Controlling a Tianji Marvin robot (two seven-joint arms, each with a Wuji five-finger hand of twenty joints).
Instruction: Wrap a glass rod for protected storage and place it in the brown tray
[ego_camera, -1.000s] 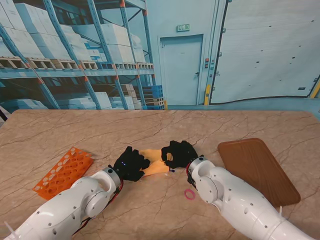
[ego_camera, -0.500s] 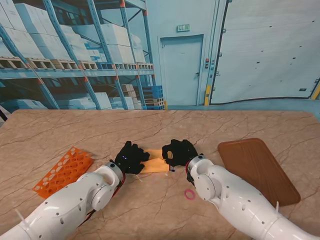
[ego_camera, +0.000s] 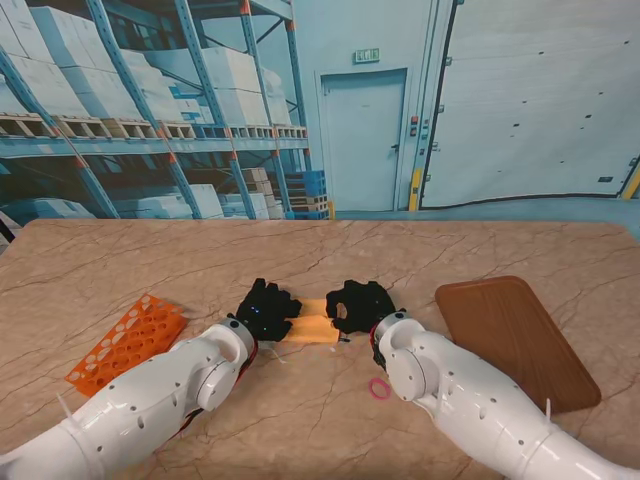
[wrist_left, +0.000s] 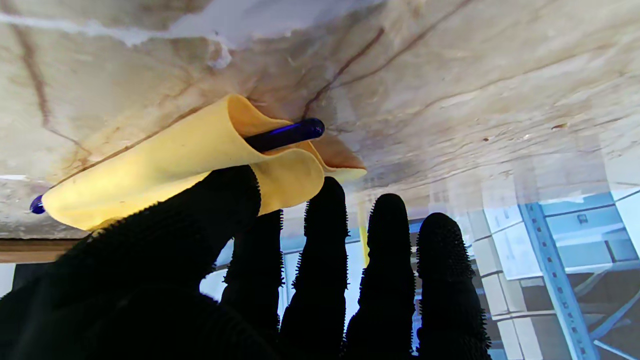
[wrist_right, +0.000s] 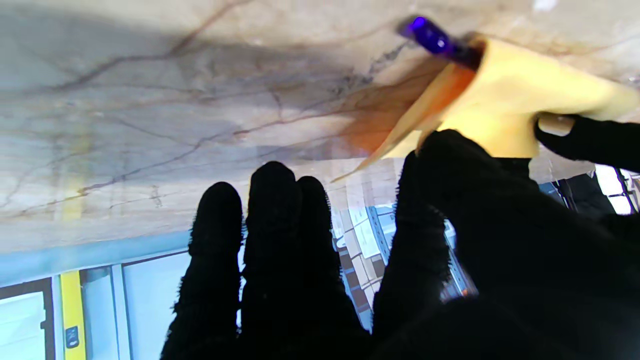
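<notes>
Marble tabletop carries a yellow sheet curled around the blue glass rod, whose ends poke out. Left hand and right hand each pinch the sheet between thumb and fingers. Brown tray lies well apart to the right; an orange rack lies left.

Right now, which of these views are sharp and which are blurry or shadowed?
Stand view: evenly lit and sharp. Left wrist view: yellow sheet and blue glass rod crisp, the left hand's fingers dark silhouettes. Right wrist view: soft and blurred, a broad shadow on the table.
</notes>
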